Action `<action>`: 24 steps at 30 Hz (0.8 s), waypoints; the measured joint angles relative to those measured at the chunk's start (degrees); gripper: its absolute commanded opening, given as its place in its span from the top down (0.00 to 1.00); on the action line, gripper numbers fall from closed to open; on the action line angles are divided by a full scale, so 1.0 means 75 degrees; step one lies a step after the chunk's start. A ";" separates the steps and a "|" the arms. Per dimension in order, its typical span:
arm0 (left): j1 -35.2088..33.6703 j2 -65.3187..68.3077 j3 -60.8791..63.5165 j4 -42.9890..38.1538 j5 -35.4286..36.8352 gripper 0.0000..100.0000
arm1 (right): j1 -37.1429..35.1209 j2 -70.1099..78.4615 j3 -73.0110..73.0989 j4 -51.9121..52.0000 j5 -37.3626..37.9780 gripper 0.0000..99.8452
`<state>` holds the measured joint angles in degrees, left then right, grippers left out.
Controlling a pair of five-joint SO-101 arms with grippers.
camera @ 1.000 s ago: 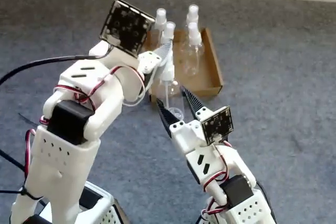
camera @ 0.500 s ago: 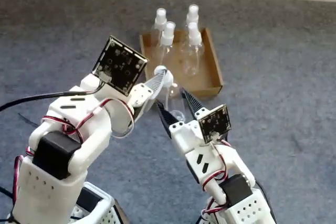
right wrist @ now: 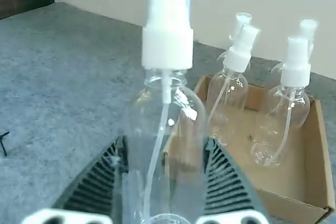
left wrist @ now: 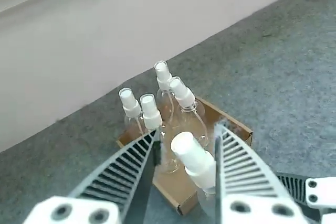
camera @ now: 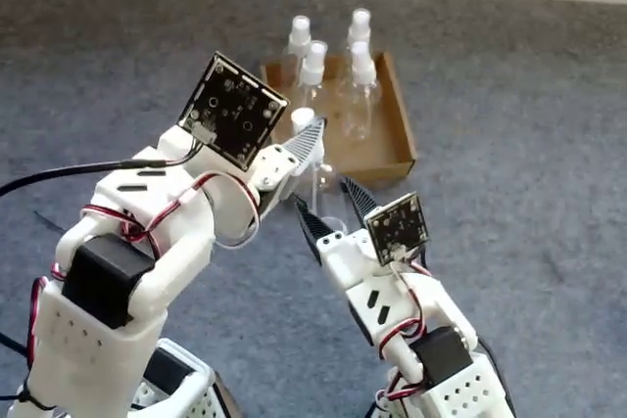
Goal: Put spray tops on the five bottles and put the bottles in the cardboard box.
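High view: four bottles (camera: 359, 95) inside box (camera: 394, 149)

Four capped bottles (camera: 359, 95) stand in the cardboard box (camera: 401, 134); fifth bottle (right wrist: 163, 124) is held up in the right gripper.

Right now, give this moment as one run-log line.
right gripper: holds fifth bottle; left gripper: open around its spray top; cardboard box: four bottles

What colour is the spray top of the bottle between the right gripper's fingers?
White. The spray top shows best in the right wrist view.
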<state>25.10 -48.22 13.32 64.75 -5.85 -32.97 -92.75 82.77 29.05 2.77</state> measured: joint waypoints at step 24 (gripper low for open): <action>-0.2743 -0.2098 0.4032 -0.0059 -0.0012 0.84 | 0.1418 0.4970 -0.4267 -0.0856 -0.0867 1.00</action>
<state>4.53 -63.96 43.56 64.31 -5.93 -22.33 -55.47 50.77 22.64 -3.74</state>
